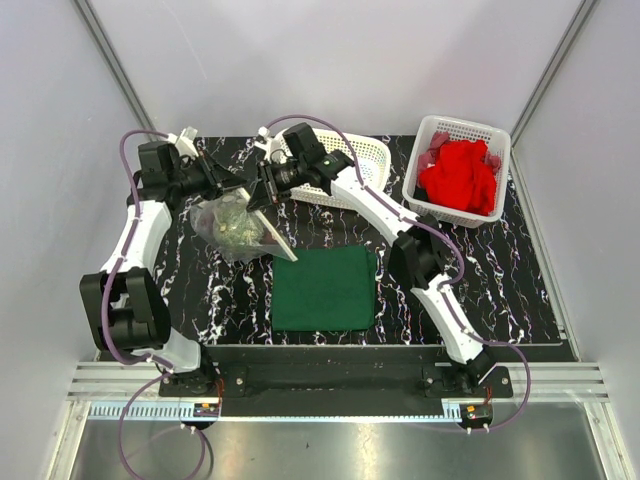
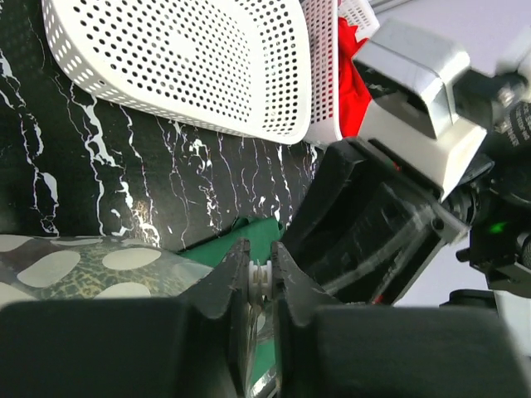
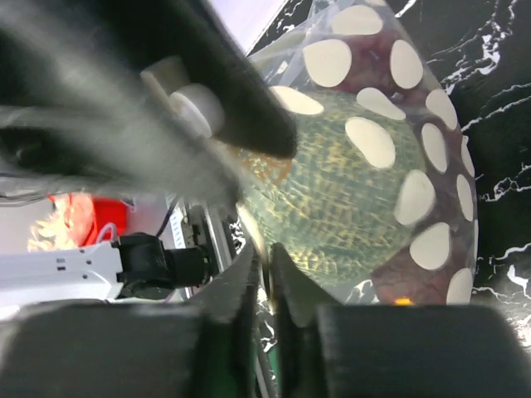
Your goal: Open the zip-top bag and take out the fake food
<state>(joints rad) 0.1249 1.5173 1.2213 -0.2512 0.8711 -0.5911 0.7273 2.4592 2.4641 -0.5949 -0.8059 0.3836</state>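
Clear plastic, the zip-top bag (image 1: 232, 228) hangs between the tools. The left tool (image 2: 261, 278) and right tool (image 3: 264, 278) are each nearly closed around its top edge. The fake food (image 3: 348, 199) lies inside, just beyond the right tool. The mouth seems not yet pulled apart, so opening and emptying remain.

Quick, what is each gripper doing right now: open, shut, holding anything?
Left gripper: slightly open and opening, around an edge of the clear, crinkly plastic zip-top bag.
Right gripper: closed on the same bag's edge.

Pale grey walls (image 1: 330, 60) enclose a black, white-veined marble tabletop (image 1: 520, 290) — evenly lit, metal rails (image 1: 560, 380) in front.
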